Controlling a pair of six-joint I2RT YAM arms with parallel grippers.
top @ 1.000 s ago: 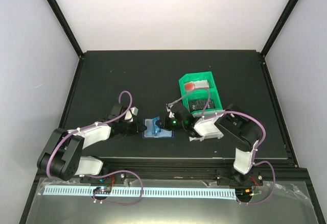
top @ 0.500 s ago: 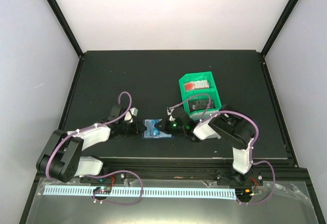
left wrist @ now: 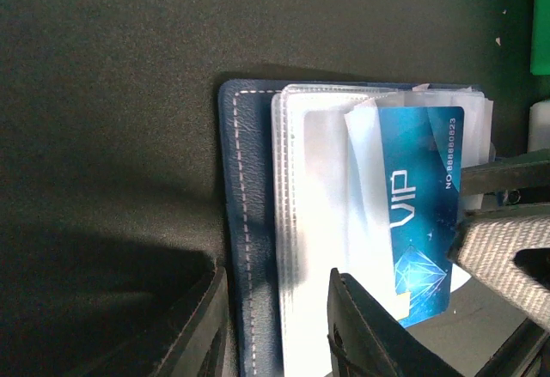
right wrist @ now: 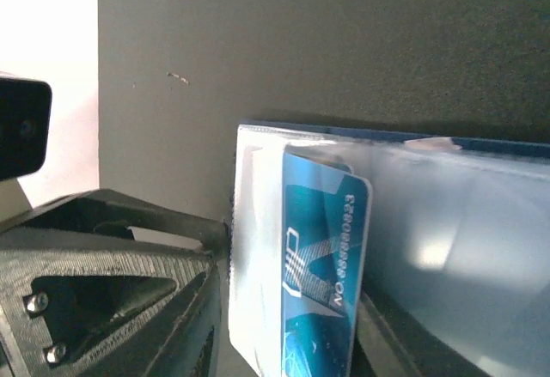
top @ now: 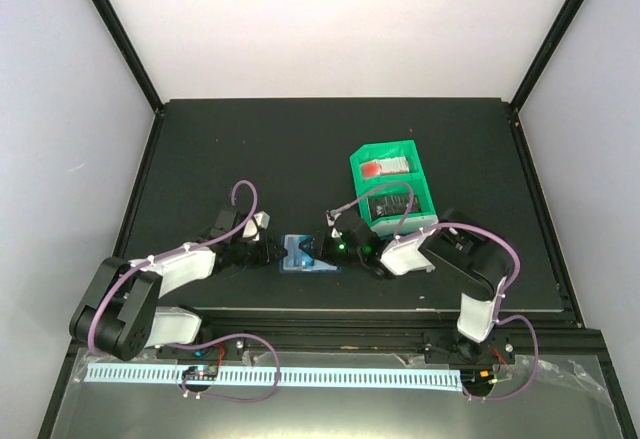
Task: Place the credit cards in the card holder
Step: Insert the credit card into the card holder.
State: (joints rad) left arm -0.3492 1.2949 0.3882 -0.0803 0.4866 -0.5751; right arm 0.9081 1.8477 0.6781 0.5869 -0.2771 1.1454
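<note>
Over the last second the right gripper [top: 322, 249], with a credit card [right wrist: 320, 274] beside its fingers, has shifted a little toward the near edge of the table [top: 250, 159], alongside the card holder [top: 298, 256]. The white forearm [top: 405, 256] behind it has come down with it. The purple cable [top: 402, 191] loop now sits lower over the green bin [top: 385, 149].

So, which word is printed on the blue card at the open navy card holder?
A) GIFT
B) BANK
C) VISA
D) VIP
D: the left wrist view shows "VIP" in pale letters on the blue card lying over the card holder.
</note>
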